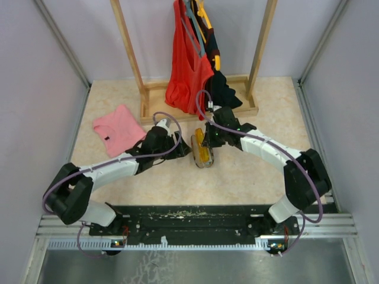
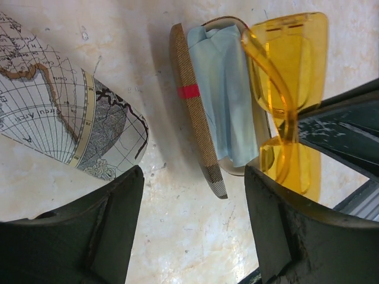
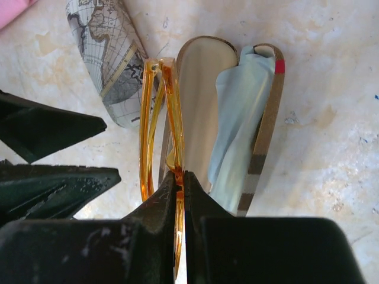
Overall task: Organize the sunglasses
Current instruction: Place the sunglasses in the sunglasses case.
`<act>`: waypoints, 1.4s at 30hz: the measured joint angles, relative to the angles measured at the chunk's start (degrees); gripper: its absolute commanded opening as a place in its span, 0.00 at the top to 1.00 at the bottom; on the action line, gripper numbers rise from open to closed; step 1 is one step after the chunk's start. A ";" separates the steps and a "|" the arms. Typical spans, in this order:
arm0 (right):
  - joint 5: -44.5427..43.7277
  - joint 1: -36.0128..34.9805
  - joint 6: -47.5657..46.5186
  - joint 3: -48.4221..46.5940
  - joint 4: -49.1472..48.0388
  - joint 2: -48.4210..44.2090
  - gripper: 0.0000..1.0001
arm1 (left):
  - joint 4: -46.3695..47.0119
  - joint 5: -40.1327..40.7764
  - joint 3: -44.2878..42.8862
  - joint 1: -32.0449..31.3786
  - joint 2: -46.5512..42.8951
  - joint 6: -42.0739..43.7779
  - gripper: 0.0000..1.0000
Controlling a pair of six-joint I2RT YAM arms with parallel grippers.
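The top view shows the pink garment [image 1: 118,129], at left. The left wrist view shows the left gripper [image 2: 194,177] spread wide and empty, between a map-printed case [image 2: 65,112] and the open brown case [image 2: 198,142] holding a blue cloth [image 2: 222,89]. The right wrist view shows the right gripper [image 3: 180,177] pinched tight on the amber sunglasses [image 3: 176,124], just beside that case's open half.

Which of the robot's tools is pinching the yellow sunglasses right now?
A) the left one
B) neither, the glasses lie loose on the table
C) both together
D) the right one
D: the right tool is shut tight on the frame of the yellow sunglasses, while the left tool stands open and grips nothing.
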State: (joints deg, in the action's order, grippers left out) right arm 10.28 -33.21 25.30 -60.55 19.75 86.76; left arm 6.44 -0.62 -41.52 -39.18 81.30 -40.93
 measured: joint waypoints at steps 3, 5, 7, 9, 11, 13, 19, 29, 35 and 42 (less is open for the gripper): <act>0.39 0.13 -0.42 -1.53 0.07 3.10 1.00 | 0.83 -0.33 -0.07 0.20 0.52 0.00 0.26; 0.48 0.15 -0.76 -2.54 0.13 4.90 1.00 | 1.36 -0.63 -0.22 0.33 0.90 0.04 0.26; 0.59 0.35 -1.03 -3.32 0.28 6.32 1.00 | 1.46 -1.05 -0.87 0.37 1.73 0.07 0.26; 0.63 0.74 -1.25 -3.74 0.39 7.19 1.00 | 1.81 -1.46 -1.53 0.44 2.71 0.20 0.26; 0.70 1.16 -1.27 -4.13 0.61 8.04 1.00 | 2.25 -1.84 -1.99 0.46 3.67 0.24 0.26; 0.76 1.53 -1.29 -4.48 0.24 9.49 1.00 | 2.56 -2.08 -2.19 0.46 4.44 0.22 0.26; 1.20 1.84 -1.27 -4.48 0.59 11.72 1.00 | 2.60 -2.47 -2.89 0.46 5.64 0.26 0.27; 1.40 2.62 -1.25 -4.48 -0.02 12.87 1.00 | 2.54 -3.67 -4.46 0.46 8.00 0.79 0.27; 1.16 3.23 -1.27 -4.31 -0.22 13.18 1.00 | 2.47 -4.68 -5.64 0.46 9.09 1.38 0.27; 1.07 4.20 -1.05 -1.66 -2.95 13.18 1.00 | 2.12 -5.25 -6.75 0.46 9.70 2.19 0.27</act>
State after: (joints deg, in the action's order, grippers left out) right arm 11.35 -29.02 24.25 -62.22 16.80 99.94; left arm 8.56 -5.87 -48.27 -38.72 91.00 -38.74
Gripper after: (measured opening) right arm 0.021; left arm 0.728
